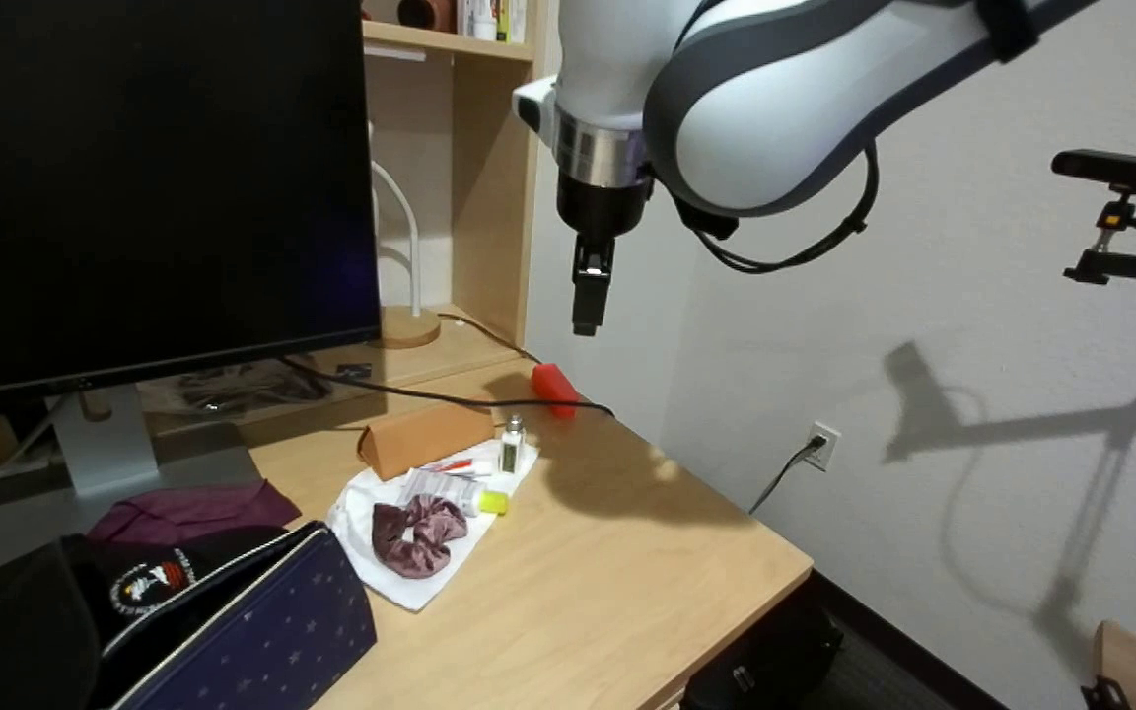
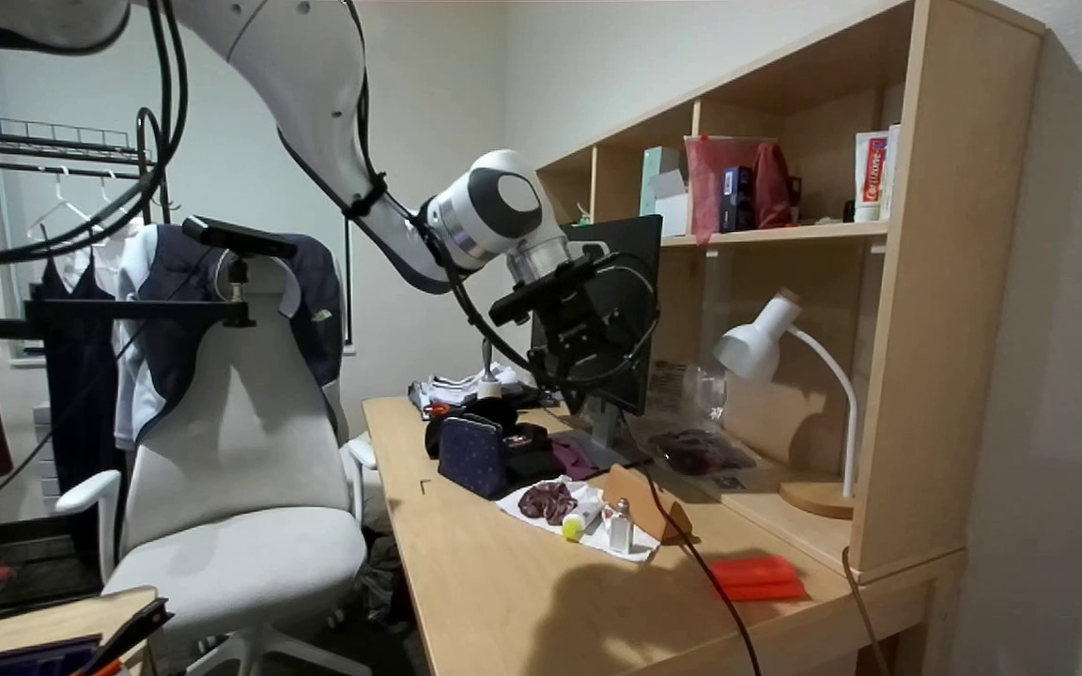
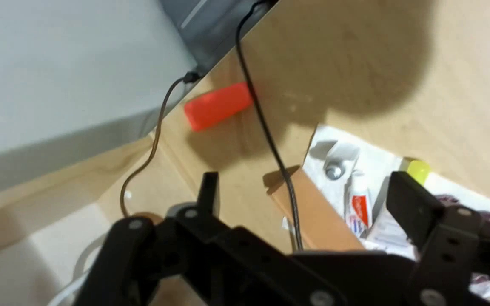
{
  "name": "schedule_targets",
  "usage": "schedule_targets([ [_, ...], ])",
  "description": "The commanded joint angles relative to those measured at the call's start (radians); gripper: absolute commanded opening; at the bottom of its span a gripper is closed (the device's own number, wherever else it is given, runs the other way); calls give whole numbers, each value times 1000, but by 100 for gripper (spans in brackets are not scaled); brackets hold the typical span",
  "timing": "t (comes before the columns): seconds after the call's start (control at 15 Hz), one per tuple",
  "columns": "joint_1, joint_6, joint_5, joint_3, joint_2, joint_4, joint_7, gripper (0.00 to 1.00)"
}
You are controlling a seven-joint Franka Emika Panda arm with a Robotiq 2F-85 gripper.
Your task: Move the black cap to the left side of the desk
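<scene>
The black cap [image 1: 6,621] appears at the left edge of an exterior view, partly cut off and partly behind a navy pouch. Black fabric with a round embroidered logo lies against it; I cannot tell whether it is the same piece. In an exterior view a rounded black crown [image 2: 492,411] shows behind the pouch. The cap is out of the wrist view. The light wooden desk [image 1: 568,582] also shows in an exterior view [image 2: 466,563] and the wrist view [image 3: 462,85]. My gripper [image 1: 588,320] is high above the desk's back corner. In the wrist view its fingers [image 3: 304,176] are apart, with nothing between them.
A navy pouch [image 1: 272,621], purple cloth [image 1: 198,513] and monitor [image 1: 154,197] stand near the cap. A tan case [image 3: 321,212], salt shaker [image 1: 511,444], scrunchie [image 1: 420,537] and red object [image 3: 217,106] lie on the desk. A black cable [image 3: 266,123] crosses it. A bookshelf [image 2: 954,282] stands behind.
</scene>
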State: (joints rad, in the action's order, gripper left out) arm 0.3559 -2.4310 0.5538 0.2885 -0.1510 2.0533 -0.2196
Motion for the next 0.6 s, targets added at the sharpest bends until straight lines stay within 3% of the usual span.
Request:
schedule_targets([
  [0.0,-132,128,-71,-147,84,105,74,100],
  [0.2,-200,159,-137,-199,107,169,168,100],
  [0.53,-275,63,-199,-219,135,285,356,100],
])
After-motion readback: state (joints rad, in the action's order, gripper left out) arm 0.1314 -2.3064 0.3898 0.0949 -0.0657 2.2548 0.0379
